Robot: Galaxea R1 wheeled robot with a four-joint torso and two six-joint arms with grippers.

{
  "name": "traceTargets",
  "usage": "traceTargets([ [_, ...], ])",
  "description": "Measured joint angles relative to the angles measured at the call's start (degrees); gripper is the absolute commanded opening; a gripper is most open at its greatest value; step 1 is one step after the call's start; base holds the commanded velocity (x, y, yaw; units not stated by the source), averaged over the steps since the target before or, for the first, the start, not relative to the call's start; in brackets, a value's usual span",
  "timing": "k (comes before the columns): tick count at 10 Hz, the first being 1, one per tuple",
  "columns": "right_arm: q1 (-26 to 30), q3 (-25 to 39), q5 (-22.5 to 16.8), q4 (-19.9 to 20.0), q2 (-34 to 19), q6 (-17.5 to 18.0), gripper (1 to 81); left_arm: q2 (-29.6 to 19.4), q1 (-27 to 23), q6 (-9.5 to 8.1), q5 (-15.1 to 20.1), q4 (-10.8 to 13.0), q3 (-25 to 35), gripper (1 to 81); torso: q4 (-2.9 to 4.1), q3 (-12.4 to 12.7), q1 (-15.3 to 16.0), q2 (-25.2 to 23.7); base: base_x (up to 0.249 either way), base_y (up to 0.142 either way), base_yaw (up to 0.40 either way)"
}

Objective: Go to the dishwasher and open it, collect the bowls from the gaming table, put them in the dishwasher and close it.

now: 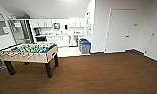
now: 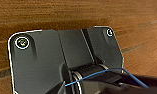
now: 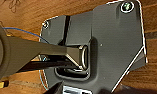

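A kitchenette (image 1: 56,36) with white cupboards and a dark appliance front (image 1: 41,38) stands at the far end of the room. It is too far to make out the dishwasher among its fronts. The bowls are out of view; the gaming table is at the left. Both wrist views look down on brown carpet (image 2: 69,15) past the robot's own dark plates, so the arms hang low over the floor with nothing near them.
A pale wood table-football table (image 1: 31,52) with a green field stands at the left on brown carpet (image 1: 99,75). Blue-lidded bins (image 1: 85,46) sit by the wall corner near the kitchenette's pale floor (image 1: 69,51). A white door (image 1: 120,30) is at the right.
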Motion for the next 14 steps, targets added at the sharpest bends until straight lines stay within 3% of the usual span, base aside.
traceTargets([
  [11,-0.54,-0.63,0.69,0.05,0.55,0.01,81.1,-0.18,0.23,0.00,0.02,0.02,-0.04,81.1,0.00,-0.02,0.04,0.00,0.277,0.000,0.000],
  [14,-0.21,-3.55,0.78,0.05,2.29,0.01,81.1,0.09,0.23,0.00,0.02,0.02,-0.04,81.1,0.00,-0.02,0.04,0.00,0.276,0.000,0.000],
])
